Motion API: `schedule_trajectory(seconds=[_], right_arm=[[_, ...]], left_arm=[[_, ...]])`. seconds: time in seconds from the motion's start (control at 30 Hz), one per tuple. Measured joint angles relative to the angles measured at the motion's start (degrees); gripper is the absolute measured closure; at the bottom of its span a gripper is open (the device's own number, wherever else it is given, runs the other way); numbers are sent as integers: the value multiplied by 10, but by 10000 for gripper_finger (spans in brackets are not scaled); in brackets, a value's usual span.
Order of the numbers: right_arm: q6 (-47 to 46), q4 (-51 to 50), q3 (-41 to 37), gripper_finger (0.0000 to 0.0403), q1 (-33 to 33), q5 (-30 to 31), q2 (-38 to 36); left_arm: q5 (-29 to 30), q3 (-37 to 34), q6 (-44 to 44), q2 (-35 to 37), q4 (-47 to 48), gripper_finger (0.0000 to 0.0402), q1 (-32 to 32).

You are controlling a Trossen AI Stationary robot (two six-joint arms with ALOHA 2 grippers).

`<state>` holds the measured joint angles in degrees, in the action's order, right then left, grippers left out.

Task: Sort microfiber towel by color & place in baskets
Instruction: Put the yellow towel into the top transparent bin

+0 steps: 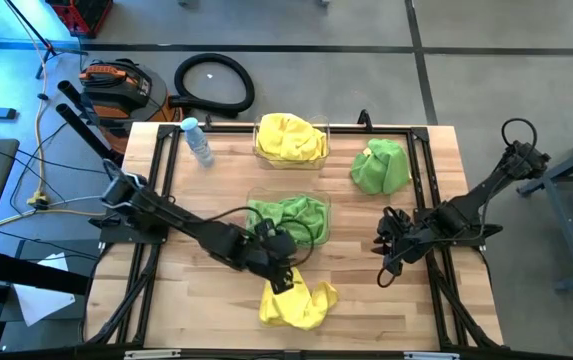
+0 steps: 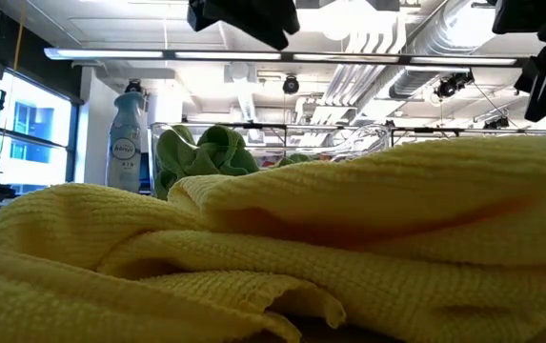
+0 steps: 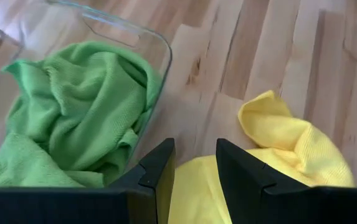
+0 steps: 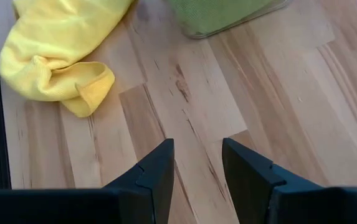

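A: Four towels on the table. Loose yellow towel (image 1: 297, 305) lies crumpled on bare wood right under the left gripper (image 1: 281, 275), its near end tucked beneath the fingers (image 3: 156, 180). Fingers apart w/ a narrow gap, nothing clamped between them.

B: Baskets?

A: Near basket (image 3: 159, 46) sits just beside the left gripper, holds a bunched green towel (image 1: 291, 218) filling most of it. Far basket (image 1: 318, 152) is beyond that one, farther from both grippers, holds a yellow towel (image 1: 288, 137).

B: Other green one?

A: Loose green towel (image 1: 381, 166) in a heap on the wood, beyond the right gripper (image 1: 386, 240), apart from it. Not in any basket.

B: Right gripper state?

A: Fingers spread w/ a gap, empty, over bare wood. Its wrist cam shows the loose yellow towel ahead of it to one side, not touching, and a corner of the near basket w/ green inside.

B: Anything else?

A: Spray bottle (image 1: 197, 140) standing on the table beside the far basket, well away from both grippers. Low cam mostly blocked by yellow cloth; green towel visible behind it.
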<state>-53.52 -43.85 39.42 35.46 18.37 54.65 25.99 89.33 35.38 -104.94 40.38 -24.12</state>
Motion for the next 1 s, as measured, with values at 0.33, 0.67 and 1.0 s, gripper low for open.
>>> schedule_trajectory(seconds=[0.33, 0.67, 1.0], right_arm=[[9, -5, 0, 274, 0, 0, 0], [10, -5, 0, 274, 0, 1, 0], [9, -5, 0, 274, 0, 5, 0]], left_arm=[[-9, 68, -1, -59, 34, 296, 0], [-40, 68, -50, -105, 30, 296, -10], [-141, 67, -70, -188, 26, 296, -32]])
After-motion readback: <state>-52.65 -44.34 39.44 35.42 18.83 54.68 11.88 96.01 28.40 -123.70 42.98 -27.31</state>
